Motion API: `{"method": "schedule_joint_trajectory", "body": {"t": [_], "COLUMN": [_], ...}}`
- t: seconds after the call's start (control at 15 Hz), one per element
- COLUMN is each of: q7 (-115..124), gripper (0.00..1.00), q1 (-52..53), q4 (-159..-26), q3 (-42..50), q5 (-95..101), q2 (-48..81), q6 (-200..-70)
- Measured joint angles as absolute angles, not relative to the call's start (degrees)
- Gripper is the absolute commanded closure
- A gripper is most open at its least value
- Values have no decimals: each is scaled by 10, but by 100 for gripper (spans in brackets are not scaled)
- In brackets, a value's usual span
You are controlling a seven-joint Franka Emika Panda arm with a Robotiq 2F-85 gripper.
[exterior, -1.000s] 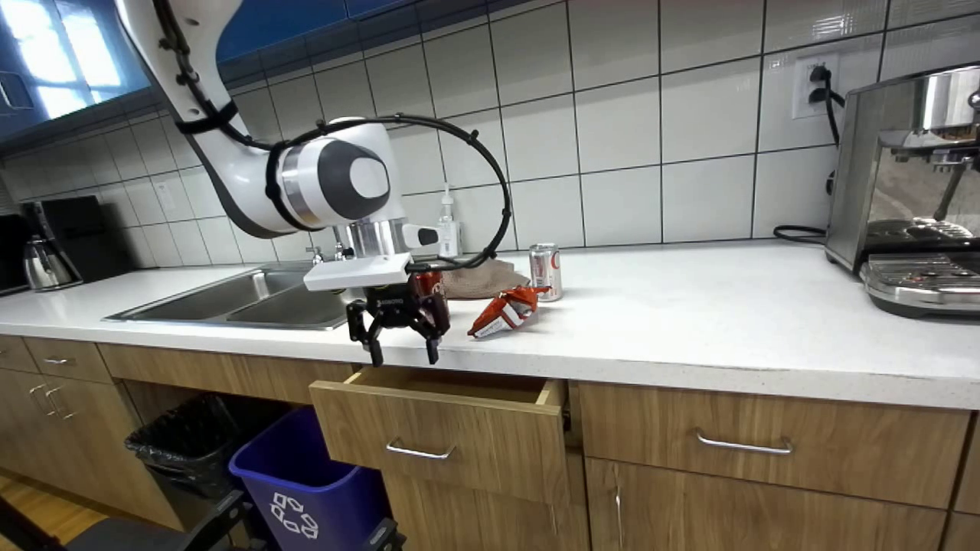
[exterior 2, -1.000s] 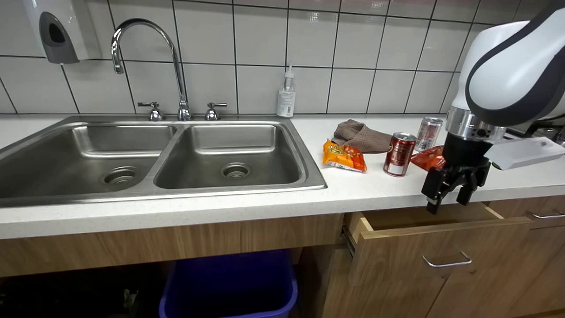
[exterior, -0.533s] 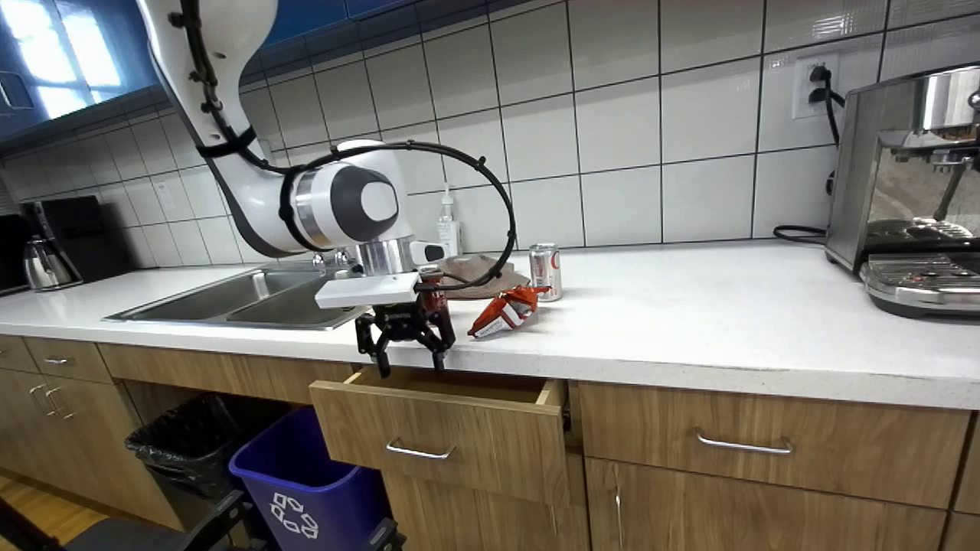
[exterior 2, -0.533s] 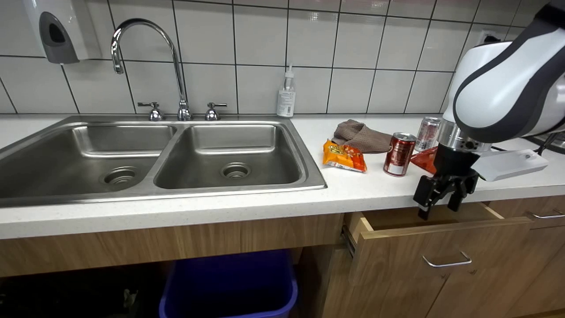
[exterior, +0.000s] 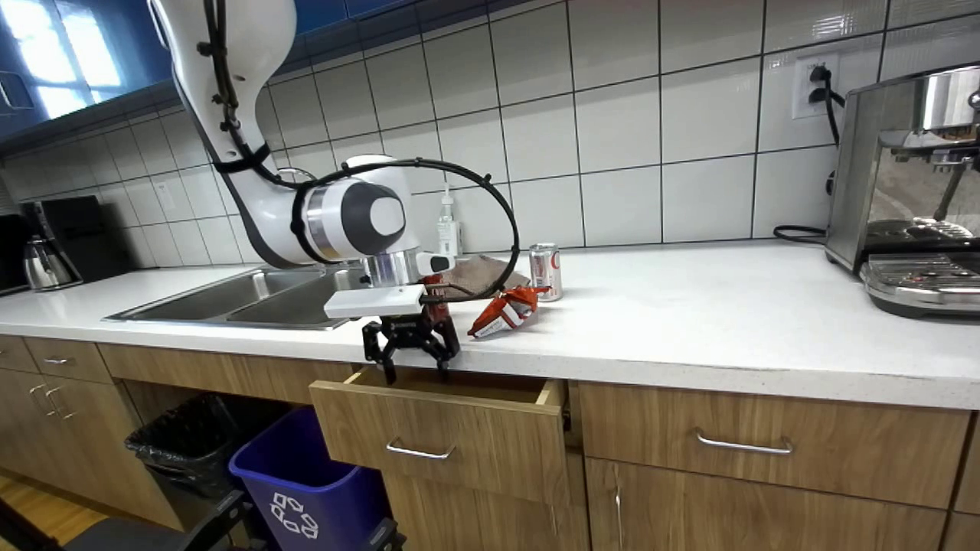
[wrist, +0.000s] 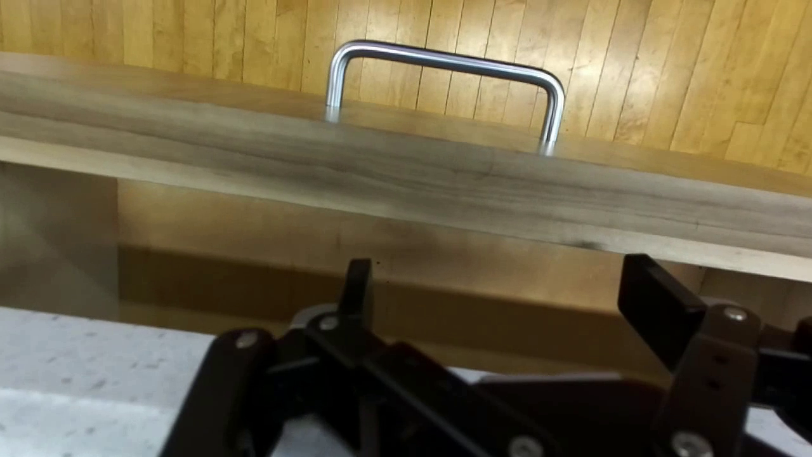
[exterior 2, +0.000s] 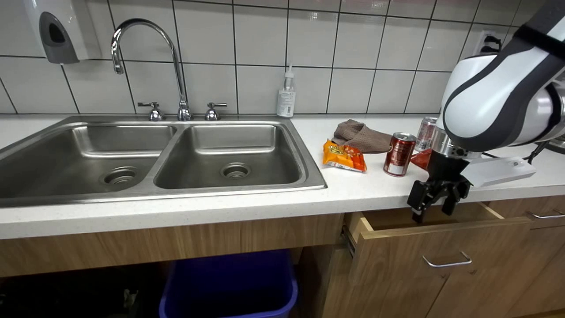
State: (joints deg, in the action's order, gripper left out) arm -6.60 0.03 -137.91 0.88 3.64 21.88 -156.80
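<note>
My gripper (exterior: pixel 417 373) hangs fingers-down over a pulled-out wooden drawer (exterior: pixel 444 425), just past the counter's front edge. In the wrist view the gripper (wrist: pixel 497 270) stands open, its fingers wide apart with nothing between them. The fingertips overlap the drawer's opening in both exterior views; how deep they reach, I cannot tell. A metal handle (wrist: pixel 444 58) sits on the drawer front, beyond the fingers. Bare wood shows in the visible part of the drawer's inside. Behind the gripper on the counter stand a red can (exterior 2: pixel 399 154) and a crumpled red bag (exterior: pixel 505 312).
An orange snack bag (exterior 2: pixel 344 155), a brown cloth (exterior 2: pixel 364 138) and a silver can (exterior: pixel 546 272) are on the counter (exterior: pixel 689 329). A steel sink (exterior 2: pixel 318 176) lies to one side. Below are a blue recycling bin (exterior: pixel 321 497) and a black-lined bin (exterior: pixel 184 444).
My gripper has come down toward the drawer opening, shifting right in an exterior view and left in an exterior view from elsewhere. Its fingers stay apart. Drawer and counter items have not moved.
</note>
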Motion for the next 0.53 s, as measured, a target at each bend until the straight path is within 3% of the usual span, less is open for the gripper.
{"method": "schedule_joint_trajectory", "body": {"t": [0.53], "q7": [-27], "gripper": [0], "q1": [0], "q4": [-1381], "q3": [9], "q5": [8], "q2": [225], "q6": [-1575]}}
